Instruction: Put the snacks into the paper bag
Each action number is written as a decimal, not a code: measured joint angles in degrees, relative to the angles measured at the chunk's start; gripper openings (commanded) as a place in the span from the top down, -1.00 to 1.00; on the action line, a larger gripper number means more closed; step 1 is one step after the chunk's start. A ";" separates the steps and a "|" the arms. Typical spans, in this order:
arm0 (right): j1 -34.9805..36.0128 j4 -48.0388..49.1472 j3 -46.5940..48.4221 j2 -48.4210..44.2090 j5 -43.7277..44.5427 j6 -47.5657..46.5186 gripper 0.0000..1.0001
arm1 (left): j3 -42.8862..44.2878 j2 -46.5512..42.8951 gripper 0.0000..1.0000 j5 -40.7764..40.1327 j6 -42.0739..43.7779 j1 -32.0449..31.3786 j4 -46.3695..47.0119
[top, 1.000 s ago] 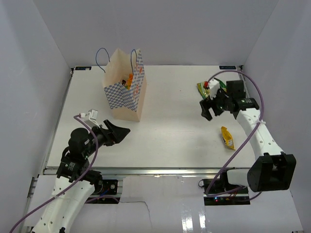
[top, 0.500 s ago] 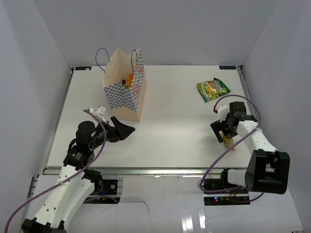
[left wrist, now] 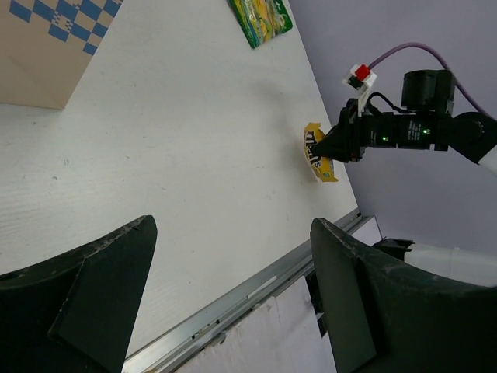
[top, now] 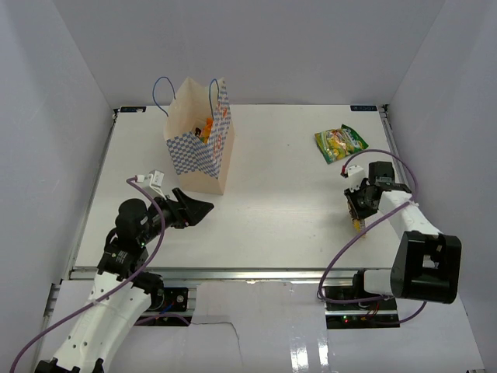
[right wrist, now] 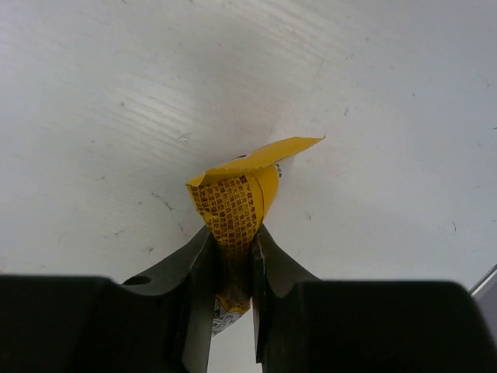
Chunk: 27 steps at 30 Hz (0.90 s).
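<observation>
The paper bag (top: 198,144) stands upright at the back left, with orange and yellow snacks (top: 206,128) showing in its open top. A green-yellow pouch (top: 340,142) lies flat at the back right. My right gripper (top: 359,211) points down at the table on the right. It is shut on a small yellow candy pack (right wrist: 237,198), pinched folded between the fingers (right wrist: 203,256). The left wrist view shows the same pack (left wrist: 317,151) in that grip. My left gripper (top: 198,210) hovers open near the front left, below the bag, with nothing between its fingers (left wrist: 101,264).
White walls close in the table on three sides. A metal rail (top: 233,272) runs along the front edge, just ahead of both arm bases. The right arm's purple cable (top: 388,159) loops over the table near the green-yellow pouch.
My right gripper came from beside the green-yellow pouch toward the front, dropped onto the yellow candy pack and shut on it. The left arm shifted slightly and stayed open.
</observation>
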 measured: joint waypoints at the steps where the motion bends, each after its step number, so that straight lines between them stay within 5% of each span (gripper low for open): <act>1: 0.00 -0.02 -0.04 -1.38 -1.25 0.02 0.54 | 0.00 0.20 -0.81 -0.07 0.02 0.00 0.02; 11: 2.62 -1.16 8.79 -12.96 -26.97 -0.98 0.66 | 0.07 1.01 -0.81 -0.42 1.09 0.00 0.09; 20: 37.00 10.21 38.34 -0.57 -32.52 8.11 0.67 | 0.07 -1.27 -0.81 -0.42 0.83 0.00 0.50; 27: 49.88 18.03 67.71 21.40 -24.20 12.24 0.67 | 0.07 -4.39 -0.81 -1.05 -0.26 0.00 0.39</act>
